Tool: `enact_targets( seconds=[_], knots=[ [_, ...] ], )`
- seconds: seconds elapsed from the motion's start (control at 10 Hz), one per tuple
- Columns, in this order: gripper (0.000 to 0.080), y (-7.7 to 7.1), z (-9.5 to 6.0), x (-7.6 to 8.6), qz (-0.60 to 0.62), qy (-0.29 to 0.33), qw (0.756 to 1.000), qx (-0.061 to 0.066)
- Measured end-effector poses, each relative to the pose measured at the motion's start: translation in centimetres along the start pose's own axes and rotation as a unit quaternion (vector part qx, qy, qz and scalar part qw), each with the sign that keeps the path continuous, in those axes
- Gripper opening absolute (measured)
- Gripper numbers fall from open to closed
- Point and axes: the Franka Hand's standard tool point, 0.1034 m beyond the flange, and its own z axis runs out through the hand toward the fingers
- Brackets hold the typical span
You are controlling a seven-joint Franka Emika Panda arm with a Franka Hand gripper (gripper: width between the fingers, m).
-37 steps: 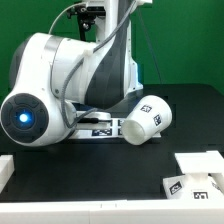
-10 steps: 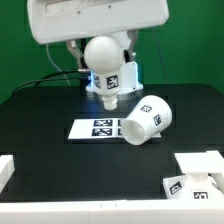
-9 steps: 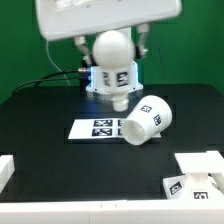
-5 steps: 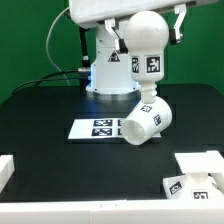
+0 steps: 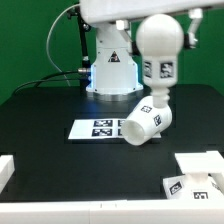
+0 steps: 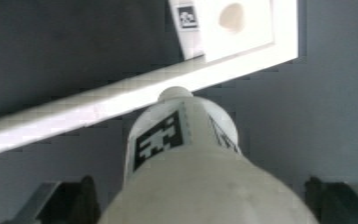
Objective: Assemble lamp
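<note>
My gripper (image 5: pixel 160 28) is shut on the round bulb (image 5: pixel 160 40) and holds it in the air at the exterior view's upper right, with its tagged neck (image 5: pixel 159 72) pointing down. The neck tip hangs in front of the cone shade (image 5: pixel 145 120), which lies on its side on the black table. The low square base (image 5: pixel 192 183) lies at the front right. In the wrist view the bulb (image 6: pixel 185 150) fills the space between the dark fingers (image 6: pixel 60 200), and the base (image 6: pixel 229 25) with its round hole shows beyond.
The marker board (image 5: pixel 98 128) lies flat beside the shade on the exterior view's left. White ledges stand at the front left (image 5: pixel 5 170) and around the base (image 5: pixel 200 158); one ledge crosses the wrist view (image 6: pixel 105 100). The arm's pedestal (image 5: pixel 110 70) stands behind.
The arm has swung the bulb from above the marker board toward the exterior view's right and well up. The neck now hangs in front of the shade. The shade and base have not moved.
</note>
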Motion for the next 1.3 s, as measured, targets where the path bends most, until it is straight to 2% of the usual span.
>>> enact_targets(
  seconds=[0.1,0.2,0.5,0.6,0.7,0.8,0.9,1.0,1.3],
  knots=[
    [0.0571,-1.3,1.9,-0.7,0.021,0.006,1.0,0.001],
    [0.0571,-2.0,2.9,-2.0,0.013,0.0,1.0,-0.002],
    [0.0571,-1.9,2.8,-1.8,0.011,0.0,1.0,-0.002],
    [0.0571,-2.0,3.0,-2.4,0.016,-0.015,1.0,-0.009],
    [0.0571,-2.5,3.2,-3.3,0.02,-0.047,0.998,-0.022],
    [0.0571,-3.4,4.0,-3.5,0.03,-0.071,0.996,-0.034],
    [0.0571,-3.9,5.3,-3.7,0.027,-0.069,0.997,-0.039],
    [0.0571,-3.7,6.2,-4.3,0.025,-0.069,0.997,-0.04],
    [0.0571,-3.8,5.9,-4.1,0.026,-0.067,0.997,-0.039]
  ],
)
